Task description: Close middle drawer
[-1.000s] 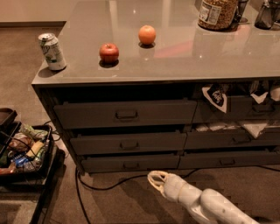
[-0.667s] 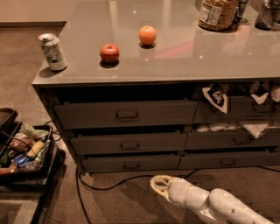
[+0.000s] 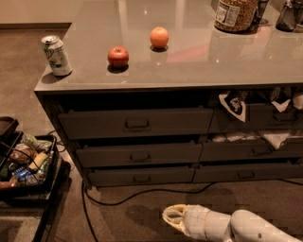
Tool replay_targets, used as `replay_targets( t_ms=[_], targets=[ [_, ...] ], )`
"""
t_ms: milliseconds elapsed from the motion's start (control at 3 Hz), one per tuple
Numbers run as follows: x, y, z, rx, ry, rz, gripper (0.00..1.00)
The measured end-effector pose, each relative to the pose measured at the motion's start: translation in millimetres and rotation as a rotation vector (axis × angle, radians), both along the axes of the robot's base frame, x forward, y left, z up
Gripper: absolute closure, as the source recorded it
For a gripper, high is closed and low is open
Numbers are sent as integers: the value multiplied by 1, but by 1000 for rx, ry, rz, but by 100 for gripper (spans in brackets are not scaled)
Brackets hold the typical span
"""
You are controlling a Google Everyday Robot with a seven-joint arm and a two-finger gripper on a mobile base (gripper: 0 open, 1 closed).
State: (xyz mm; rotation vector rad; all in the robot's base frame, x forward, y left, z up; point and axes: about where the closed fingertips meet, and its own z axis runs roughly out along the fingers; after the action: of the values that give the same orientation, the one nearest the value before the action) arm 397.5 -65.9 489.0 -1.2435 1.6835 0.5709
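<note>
Camera view: middle drawer (image 3: pixel 139 154) runs left-right, front facing the pincer (image 3: pixel 173 217) below.

floor (image 3: pixel 118 220): brown carpet, black cable (image 3: pixel 142 193) trailing across | cabinet (image 3: pixel 142 89): dark grey, wide, glossy grey surface (image 3: pixel 199 61) catching light glare | wall (image 3: pixel 33 12): pale strip, far top left | hand (image 3: pixel 174 218): low over floor before cabinet
</note>
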Motion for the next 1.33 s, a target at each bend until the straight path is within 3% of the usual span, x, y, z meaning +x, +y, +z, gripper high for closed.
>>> replay_targets(
  t_ms=[333,667,1333],
  targets=[
    [0,0,0,0,0,0,100],
    [0,0,0,0,0,0,81],
    [0,0,0,0,0,0,35]
  ],
)
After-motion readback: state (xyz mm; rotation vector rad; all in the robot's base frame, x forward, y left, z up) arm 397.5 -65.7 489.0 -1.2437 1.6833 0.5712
